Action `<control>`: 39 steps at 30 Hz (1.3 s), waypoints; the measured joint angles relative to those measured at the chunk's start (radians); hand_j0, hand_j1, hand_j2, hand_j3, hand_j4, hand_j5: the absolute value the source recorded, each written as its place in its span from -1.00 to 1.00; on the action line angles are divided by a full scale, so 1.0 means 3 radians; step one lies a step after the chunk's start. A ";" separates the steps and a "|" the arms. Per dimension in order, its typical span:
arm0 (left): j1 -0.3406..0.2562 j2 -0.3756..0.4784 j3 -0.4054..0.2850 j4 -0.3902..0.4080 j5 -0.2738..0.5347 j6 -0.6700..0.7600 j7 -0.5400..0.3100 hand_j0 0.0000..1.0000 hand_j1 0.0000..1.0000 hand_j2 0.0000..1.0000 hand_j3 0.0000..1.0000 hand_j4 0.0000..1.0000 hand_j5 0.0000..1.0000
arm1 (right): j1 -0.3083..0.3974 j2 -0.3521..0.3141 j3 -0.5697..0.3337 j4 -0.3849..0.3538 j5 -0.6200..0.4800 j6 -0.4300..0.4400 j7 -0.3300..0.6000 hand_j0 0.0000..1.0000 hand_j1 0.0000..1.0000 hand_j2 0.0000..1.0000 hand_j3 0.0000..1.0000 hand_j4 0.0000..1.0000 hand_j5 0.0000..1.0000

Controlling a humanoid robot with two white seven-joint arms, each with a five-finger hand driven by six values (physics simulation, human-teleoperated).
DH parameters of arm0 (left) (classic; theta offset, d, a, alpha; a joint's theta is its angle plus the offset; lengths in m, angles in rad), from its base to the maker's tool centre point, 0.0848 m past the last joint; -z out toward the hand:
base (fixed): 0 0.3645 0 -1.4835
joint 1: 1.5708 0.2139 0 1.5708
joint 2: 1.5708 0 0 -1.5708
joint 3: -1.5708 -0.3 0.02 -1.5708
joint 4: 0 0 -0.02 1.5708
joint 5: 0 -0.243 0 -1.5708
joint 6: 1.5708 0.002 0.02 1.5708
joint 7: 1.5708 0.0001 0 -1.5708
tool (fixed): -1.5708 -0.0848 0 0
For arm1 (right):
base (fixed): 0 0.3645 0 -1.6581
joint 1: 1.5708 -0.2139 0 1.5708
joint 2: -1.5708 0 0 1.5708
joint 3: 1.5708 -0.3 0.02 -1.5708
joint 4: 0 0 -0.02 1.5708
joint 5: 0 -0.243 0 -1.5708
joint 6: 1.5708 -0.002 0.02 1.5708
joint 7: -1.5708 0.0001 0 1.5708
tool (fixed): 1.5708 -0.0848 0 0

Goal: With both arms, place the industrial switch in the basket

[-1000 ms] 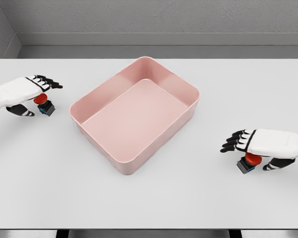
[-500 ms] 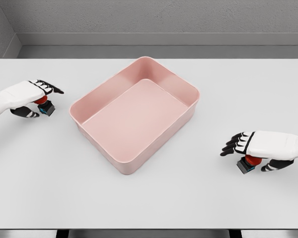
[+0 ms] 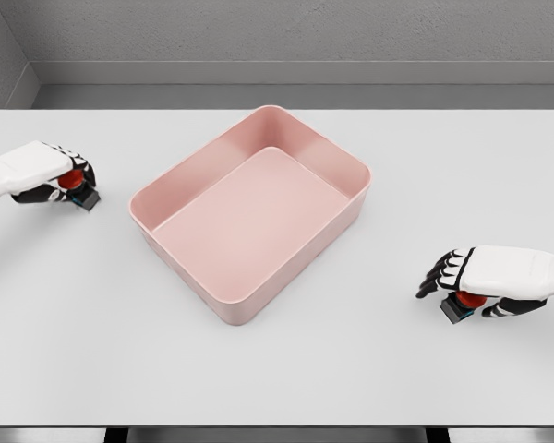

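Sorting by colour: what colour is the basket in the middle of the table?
The basket is plain pale pink, inside and out, as the head view shows.

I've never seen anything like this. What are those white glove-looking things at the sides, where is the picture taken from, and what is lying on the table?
This is a computer simulation of a humanoid robot, seen from a camera on its head, looking down at a white table. The white shapes are its two five-fingered hands. The left hand comes in from the left edge, its fingers curled around a small industrial switch, a dark block with a red button. The right hand comes in from the right and covers a second switch of the same kind; its dark fingers are curved but not closed, so a firm grip isn't clear. Between them sits a pink basket, a shallow tray with nothing inside. Both switches seem to rest on the table, outside the basket.
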 measured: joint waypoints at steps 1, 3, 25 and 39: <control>-0.0010 0.0000 0.0003 -0.0004 0.0009 0.0000 0.0001 -0.22 -0.22 -0.22 -0.22 -0.22 -0.22 | 0.0000 0.0000 0.0001 0.0000 0.0000 0.0000 0.0006 0.65 0.65 0.65 0.65 0.65 0.65; -0.0061 0.0000 0.0008 -0.0027 0.0040 0.0000 -0.0001 -0.21 -0.21 -0.21 -0.21 -0.21 -0.21 | 0.0005 0.0000 0.0000 0.0000 0.0003 0.0000 0.0017 0.62 0.62 0.62 0.62 0.62 0.62; -0.0235 0.0119 0.0012 -0.0942 0.0306 -0.0001 -0.0018 -0.19 -0.19 -0.19 -0.19 -0.19 -0.19 | -0.0005 -0.0011 -0.0009 0.0016 0.0010 0.0000 0.0139 0.21 0.21 0.21 0.21 0.21 0.21; -0.0225 0.0213 0.0072 -0.1650 0.0559 -0.0001 -0.0037 -0.17 -0.17 -0.17 -0.17 -0.17 -0.17 | -0.0026 -0.0011 -0.0100 0.0038 0.0003 0.0000 0.0170 0.01 0.01 0.01 0.01 0.01 0.01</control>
